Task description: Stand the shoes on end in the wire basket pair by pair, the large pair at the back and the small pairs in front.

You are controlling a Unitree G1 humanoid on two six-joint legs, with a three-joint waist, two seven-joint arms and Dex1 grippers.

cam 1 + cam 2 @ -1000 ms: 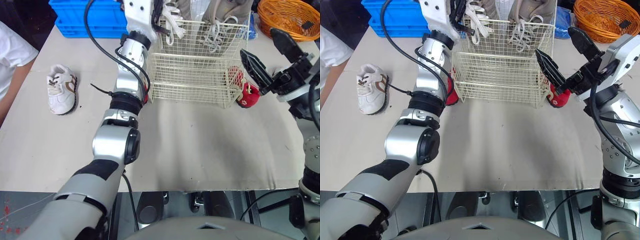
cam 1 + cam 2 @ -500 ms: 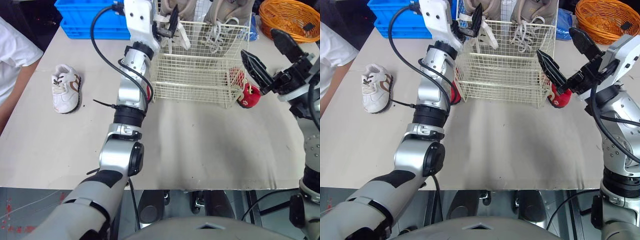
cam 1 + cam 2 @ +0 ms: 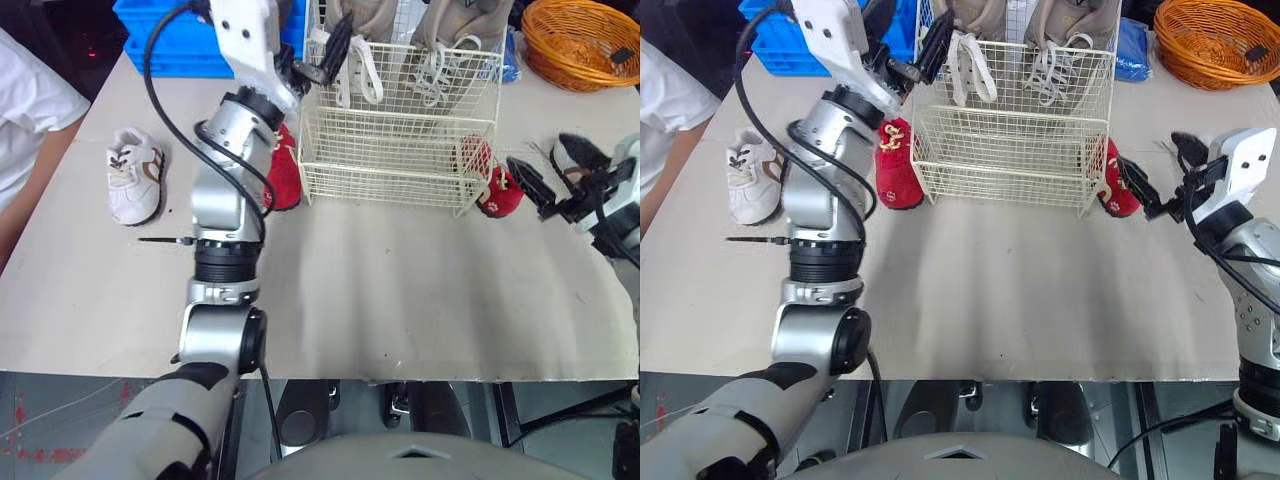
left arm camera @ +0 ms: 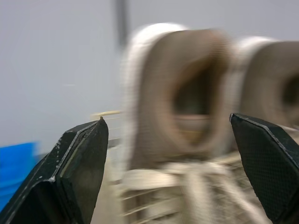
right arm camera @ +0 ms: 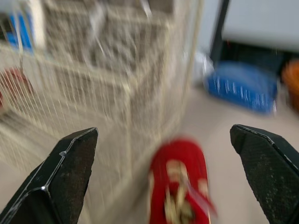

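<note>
The wire basket point(image 3: 400, 150) stands at the back of the table. Two large beige shoes point(image 3: 440, 30) stand on end in its rear part, laces hanging over the rim. My left gripper point(image 3: 312, 40) is open at the basket's top left corner, and in the left wrist view a beige shoe's heel opening point(image 4: 182, 93) shows between its fingers. One small red shoe point(image 3: 283, 165) lies against the basket's left side, another red shoe point(image 3: 495, 188) against its right front corner. My right gripper point(image 3: 552, 168) is open just right of that one. A small white-and-brown shoe point(image 3: 133, 175) lies far left.
A blue crate point(image 3: 170, 40) sits behind the left arm. An orange woven basket point(image 3: 585, 40) is at the back right. A person's white sleeve point(image 3: 25, 120) is at the table's left edge. A thin black tie point(image 3: 160, 240) sticks out from my left arm.
My left gripper has opened and drawn back to the left from the beige shoes. The right gripper has dropped lower and further right, beside the red shoe. The camera has shifted slightly.
</note>
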